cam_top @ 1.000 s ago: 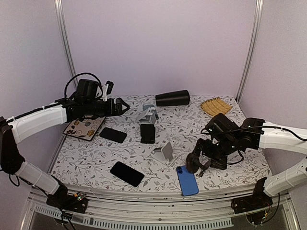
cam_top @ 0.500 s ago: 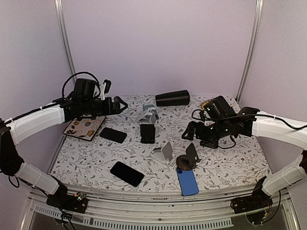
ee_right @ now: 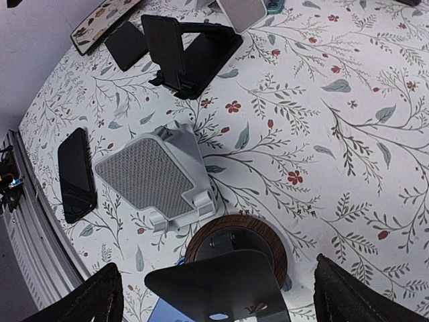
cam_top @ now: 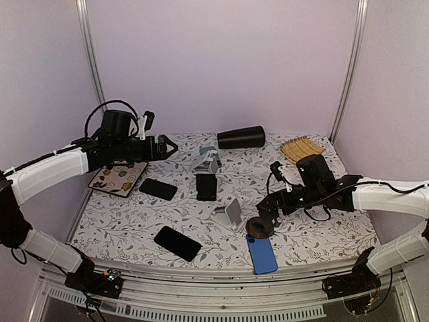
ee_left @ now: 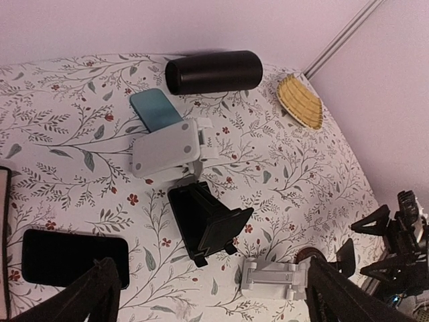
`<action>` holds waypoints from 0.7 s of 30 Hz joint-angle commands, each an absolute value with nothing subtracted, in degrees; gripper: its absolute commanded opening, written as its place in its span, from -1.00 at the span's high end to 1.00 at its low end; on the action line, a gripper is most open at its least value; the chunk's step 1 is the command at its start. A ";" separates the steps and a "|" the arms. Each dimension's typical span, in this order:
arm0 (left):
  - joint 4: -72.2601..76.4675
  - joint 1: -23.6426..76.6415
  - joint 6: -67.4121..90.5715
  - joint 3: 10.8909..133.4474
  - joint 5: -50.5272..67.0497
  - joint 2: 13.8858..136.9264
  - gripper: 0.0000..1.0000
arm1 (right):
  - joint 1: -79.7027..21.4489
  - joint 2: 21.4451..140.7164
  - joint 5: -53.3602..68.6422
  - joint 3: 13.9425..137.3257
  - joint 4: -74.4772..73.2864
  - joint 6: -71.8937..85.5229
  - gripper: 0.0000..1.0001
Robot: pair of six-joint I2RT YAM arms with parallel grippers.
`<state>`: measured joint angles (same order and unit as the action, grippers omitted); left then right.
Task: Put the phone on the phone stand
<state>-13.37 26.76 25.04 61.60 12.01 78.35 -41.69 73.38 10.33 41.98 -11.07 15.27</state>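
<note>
Phone (cam_top: 261, 253) flat, just beside right claw (cam_top: 265, 213)

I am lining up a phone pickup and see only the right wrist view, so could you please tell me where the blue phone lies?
Observer: The blue phone lies flat at the near edge of the table, just nearer to the arms than the round stand.
Operator: Thank you. Where is the left arm?
Observer: The left gripper hangs open and empty above the far left of the table.
Operator: And is there anything behind the stands?
Observer: A black cylinder lies on its side at the far edge.
</note>
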 commanded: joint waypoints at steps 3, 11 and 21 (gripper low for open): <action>-14.36 26.02 23.85 62.19 12.26 76.55 -0.93 | -40.37 78.67 15.41 42.92 -3.31 3.38 -0.98; -15.38 26.03 23.68 63.01 11.48 76.55 -0.93 | -40.34 85.55 16.63 47.95 -9.40 -1.91 -1.00; -15.18 25.93 24.25 63.41 11.18 77.40 -0.93 | -40.36 84.10 14.81 49.09 -13.92 -0.35 -0.28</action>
